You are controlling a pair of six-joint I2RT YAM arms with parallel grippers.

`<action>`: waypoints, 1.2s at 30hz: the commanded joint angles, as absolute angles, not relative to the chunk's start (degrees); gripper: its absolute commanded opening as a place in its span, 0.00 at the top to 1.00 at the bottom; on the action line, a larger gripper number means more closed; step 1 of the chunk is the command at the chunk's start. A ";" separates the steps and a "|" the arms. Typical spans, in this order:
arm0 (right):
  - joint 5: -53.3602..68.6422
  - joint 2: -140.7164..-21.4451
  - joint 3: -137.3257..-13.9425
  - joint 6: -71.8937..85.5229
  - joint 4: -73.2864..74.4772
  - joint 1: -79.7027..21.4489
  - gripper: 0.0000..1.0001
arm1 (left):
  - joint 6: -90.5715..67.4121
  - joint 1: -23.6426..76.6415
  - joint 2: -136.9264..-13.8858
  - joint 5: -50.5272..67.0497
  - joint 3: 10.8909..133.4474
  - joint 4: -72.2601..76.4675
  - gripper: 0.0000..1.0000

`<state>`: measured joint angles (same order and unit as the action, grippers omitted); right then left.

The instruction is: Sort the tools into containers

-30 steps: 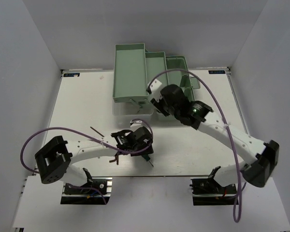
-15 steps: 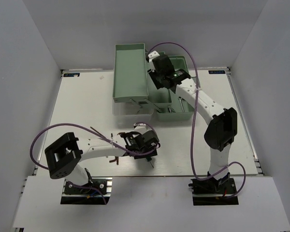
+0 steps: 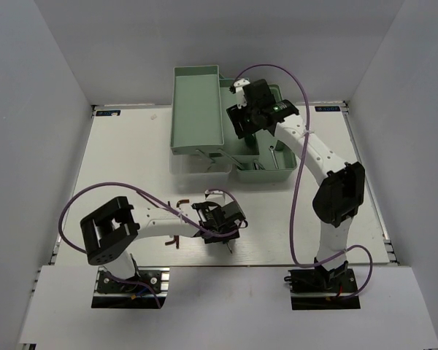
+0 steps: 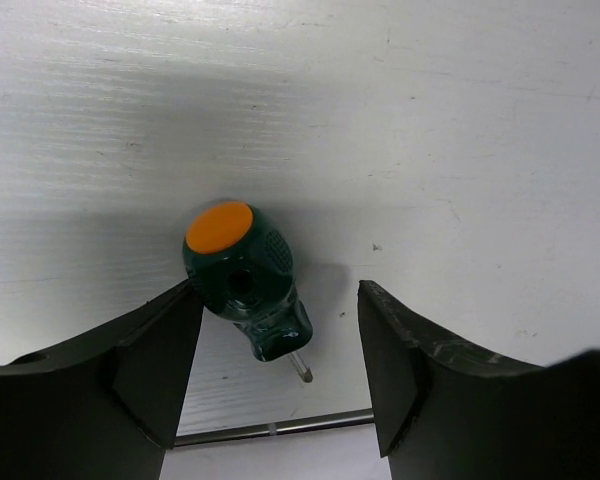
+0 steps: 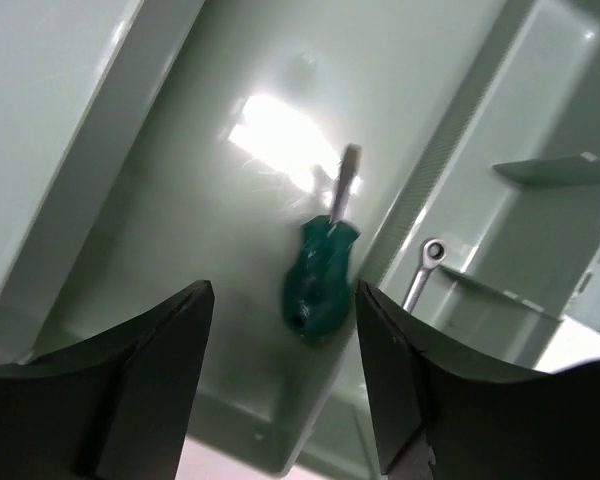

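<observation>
Tools, top view: too small to tell apart from above
Toolbox, top view: toolbox [image 3: 197, 109] at the far middle of the table [image 3: 124, 153]; its mint-green trays step down from left to right
Right gripper, top view: right gripper [image 3: 242, 120] hangs over the middle tray [image 3: 239, 93]; arm stretched to the far side from its base
Left gripper, top view: left gripper [image 3: 223, 222] low over the near middle of the table; well apart from the toolbox
Table screwdriver, left wrist view: table screwdriver [image 4: 242, 280] lies on the white table; green handle, orange cap, short shaft away from the camera; handle just beside one finger [image 4: 150, 360], clear gap to the other
Left gripper, left wrist view: left gripper [image 4: 278, 290] spread; straddles the handle, no pinch
Tray screwdriver, right wrist view: tray screwdriver [image 5: 320, 272] blurred; lies against the pale floor of the middle tray [image 5: 210, 180]; shaft points away from the camera
Wrench, right wrist view: silver wrench [image 5: 420, 272] in the neighbouring compartment beyond the tray wall; only its ring end is clear
Right gripper, right wrist view: right gripper [image 5: 282, 290] spread wide above the tray; fingers touch neither tool
</observation>
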<state>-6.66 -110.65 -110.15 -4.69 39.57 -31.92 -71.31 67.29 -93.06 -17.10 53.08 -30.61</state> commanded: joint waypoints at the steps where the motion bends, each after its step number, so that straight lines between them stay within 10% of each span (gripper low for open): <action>1: -2.38 -106.09 -109.78 -3.60 40.52 -31.38 0.33 | -72.60 67.94 -93.34 -18.81 55.54 -31.11 0.27; 14: -4.22 -78.33 -80.79 -2.81 31.46 -26.02 0.36 | -74.27 68.47 -99.31 -20.65 58.27 -34.45 0.29; 27: 3.86 -62.86 -59.78 -0.44 31.55 -20.66 0.34 | -74.27 70.83 -103.36 -23.03 63.36 -41.21 0.91; 31: 1.94 -59.86 -56.52 -0.44 32.43 -19.08 0.16 | -69.19 72.86 -101.35 -25.57 68.37 -44.90 1.00; 33: 1.23 -58.45 -54.33 -0.35 32.78 -18.55 0.22 | -66.20 73.65 -99.85 -27.42 72.13 -45.44 1.00; 36: 0.79 -56.69 -50.64 1.49 32.43 -17.32 0.62 | -57.86 74.27 -95.37 -28.47 75.22 -43.43 1.00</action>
